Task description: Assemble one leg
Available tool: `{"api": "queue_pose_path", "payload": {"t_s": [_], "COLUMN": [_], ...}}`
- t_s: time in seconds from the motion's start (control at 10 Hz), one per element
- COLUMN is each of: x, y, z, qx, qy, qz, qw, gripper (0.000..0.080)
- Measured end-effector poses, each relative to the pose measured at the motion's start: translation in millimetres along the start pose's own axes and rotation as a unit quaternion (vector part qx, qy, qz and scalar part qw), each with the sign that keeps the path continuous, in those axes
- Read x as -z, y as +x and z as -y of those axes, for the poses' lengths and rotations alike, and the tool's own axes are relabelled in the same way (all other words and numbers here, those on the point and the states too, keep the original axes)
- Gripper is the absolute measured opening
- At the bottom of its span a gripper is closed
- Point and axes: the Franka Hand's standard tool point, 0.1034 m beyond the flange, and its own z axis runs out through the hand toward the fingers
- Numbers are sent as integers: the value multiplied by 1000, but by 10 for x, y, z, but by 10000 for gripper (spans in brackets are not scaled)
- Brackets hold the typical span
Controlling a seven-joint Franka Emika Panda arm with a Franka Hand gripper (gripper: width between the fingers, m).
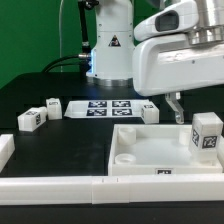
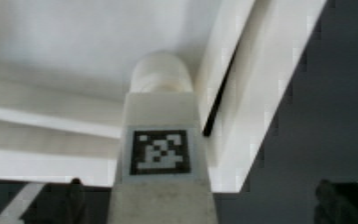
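Observation:
A leg (image 1: 207,135), a small white block with a black-and-white marker, stands upright on the near corner of the large white panel (image 1: 150,148) at the exterior view's right. In the wrist view the leg (image 2: 158,120) runs from between my fingers down to the panel (image 2: 87,50). My gripper (image 1: 192,108) hangs just above and behind the leg. It is open: the dark fingers (image 2: 34,203) stand apart from the leg on both sides, with a gap on each side. Three more legs lie on the table (image 1: 30,120), (image 1: 52,107), (image 1: 148,110).
The marker board (image 1: 105,108) lies behind the panel, in front of the arm's base. Long white border bars run along the front (image 1: 90,187) and at the exterior view's left (image 1: 5,150). The table top is black.

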Motion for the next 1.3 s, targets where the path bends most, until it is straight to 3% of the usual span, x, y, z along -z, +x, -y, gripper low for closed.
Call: {"api": "queue_pose_path", "payload": {"t_s": [0.3, 0.5, 0.8, 0.9, 1.0, 1.2, 1.3], "x": [-15, -57, -79, -82, -83, -84, -84], "y": [35, 25, 54, 52, 51, 50, 50], "z": [-57, -83, -111, -109, -109, -110, -109], "qx": [-50, -51, -36, -37, -37, -37, -47], "qy": [6, 9, 10, 10, 10, 10, 8], "qz": [119, 155, 144, 144, 145, 145, 145], "qw": [992, 987, 989, 989, 989, 989, 988], "gripper": [649, 649, 649, 522, 522, 292, 292]}}
